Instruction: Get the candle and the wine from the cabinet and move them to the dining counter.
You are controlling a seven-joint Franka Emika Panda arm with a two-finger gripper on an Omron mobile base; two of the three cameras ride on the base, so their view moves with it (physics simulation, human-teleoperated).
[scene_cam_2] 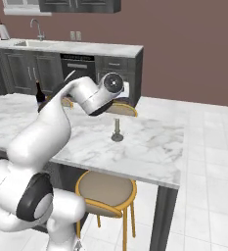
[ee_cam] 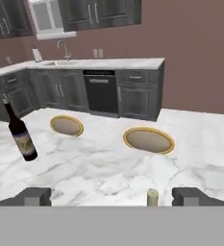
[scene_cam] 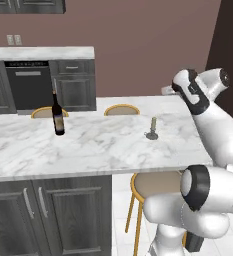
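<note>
Both items delivered | wine point(scene_cam: 58, 118) upright on dining counter point(scene_cam: 103, 150), far left | candle point(scene_cam: 152, 129) upright on same counter, right, well apart from wine | gripper point(ee_cam: 111, 196) wide open, holding nothing, candle top between its tips | nothing apparently left

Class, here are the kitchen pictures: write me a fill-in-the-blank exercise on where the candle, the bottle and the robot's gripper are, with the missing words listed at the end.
1. The wine bottle and the candle both stand upright on the ______ counter.
2. The candle is much ______ than the bottle.
3. The gripper holds nothing; its fingers stand ______.
4. Round wooden ______ are tucked at the far side of the counter.

Missing words: marble; shorter; open; stools
</note>
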